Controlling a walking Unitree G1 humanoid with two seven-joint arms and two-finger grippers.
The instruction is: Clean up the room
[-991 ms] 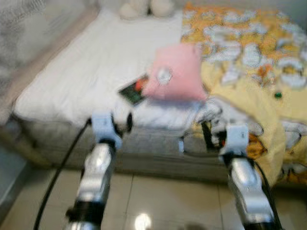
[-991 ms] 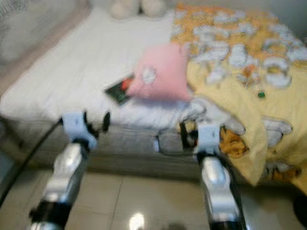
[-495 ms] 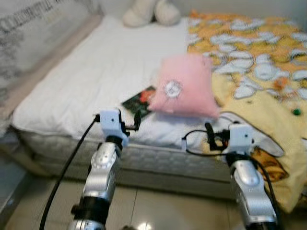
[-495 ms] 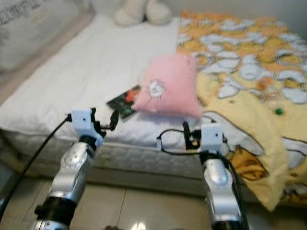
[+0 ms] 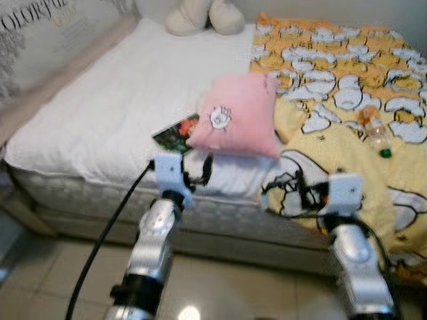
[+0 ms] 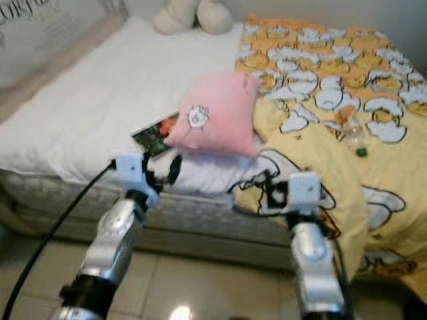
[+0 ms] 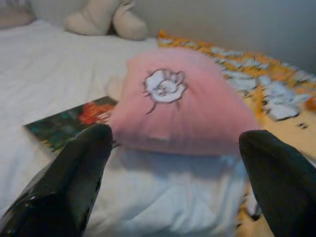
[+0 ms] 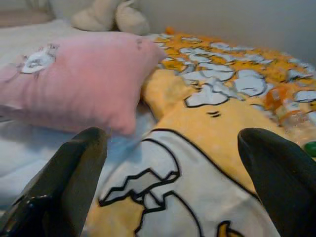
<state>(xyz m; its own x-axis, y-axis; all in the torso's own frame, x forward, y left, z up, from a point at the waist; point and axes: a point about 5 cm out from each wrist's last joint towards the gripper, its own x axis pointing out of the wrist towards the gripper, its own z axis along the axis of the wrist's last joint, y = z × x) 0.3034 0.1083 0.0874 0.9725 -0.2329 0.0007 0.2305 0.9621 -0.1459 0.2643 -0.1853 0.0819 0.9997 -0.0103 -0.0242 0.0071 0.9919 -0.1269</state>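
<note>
**Operator:** What is in front of you?

**Describer:** You face a bed with a white sheet, seen from its side. A pink pillow with a small white cartoon patch lies near the middle of the head view, toward the bed's near edge. A book or magazine with a dark, colourful cover lies flat at the pillow's 9 o'clock, with one end tucked under the pillow. A yellow and orange cartoon-print blanket covers the bed from the pillow's 3 o'clock outward and hangs over the near edge. On it, at the pillow's 3 o'clock and well apart from it, a clear plastic bottle with an orange label and a green cap lies on its side. A cream plush toy sits at 12 o'clock, at the far side of the bed.

**Operator:** Where are your tools, and what do they hold?

**Describer:** Your left tool hovers at the bed's near edge, at the pillow's 7 o'clock. Its wrist view shows its fingers spread wide, with nothing between them, pointing at the pillow and the book. Your right tool hovers over the hanging blanket edge, at the pillow's 5 o'clock. Its fingers are also spread apart and empty, aimed across the blanket toward the bottle. Pale floor tiles lie below both arms.
</note>
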